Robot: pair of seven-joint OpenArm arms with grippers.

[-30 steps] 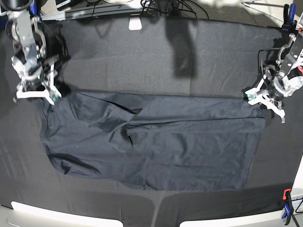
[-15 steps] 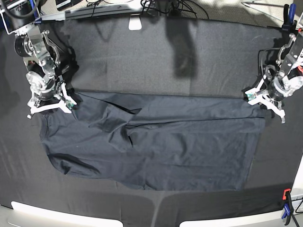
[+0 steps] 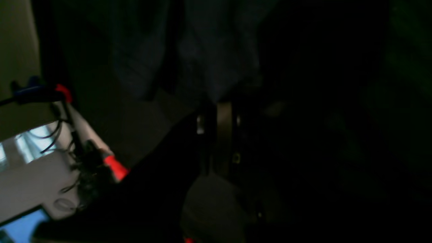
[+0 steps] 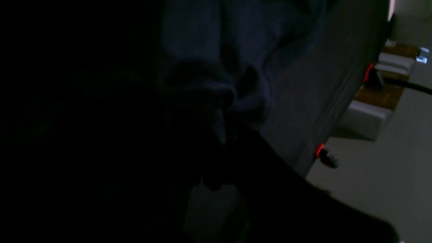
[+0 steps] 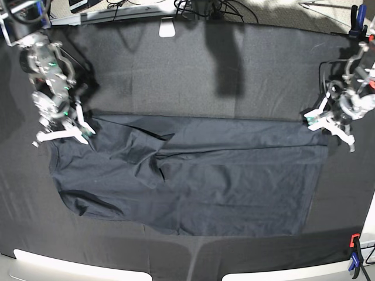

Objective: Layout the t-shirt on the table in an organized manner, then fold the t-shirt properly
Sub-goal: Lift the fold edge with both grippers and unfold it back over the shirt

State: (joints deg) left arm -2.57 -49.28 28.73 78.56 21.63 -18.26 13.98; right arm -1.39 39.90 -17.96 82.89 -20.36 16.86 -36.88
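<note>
T-shirt (image 5: 193,175) lies mostly spread on desk (image 5: 176,70), folds pending; fingers are closed on left gripper (image 5: 329,123) and right gripper (image 5: 61,132).

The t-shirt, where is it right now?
In the base view, the t-shirt lies spread across the near half of the table, between the right claw and left claw.

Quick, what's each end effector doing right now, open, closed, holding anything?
Left end effector: fingers closed at the t-shirt's far corner, gripping nothing visible.
Right end effector: fingers closed at the opposite far corner, no clear grip.
</note>
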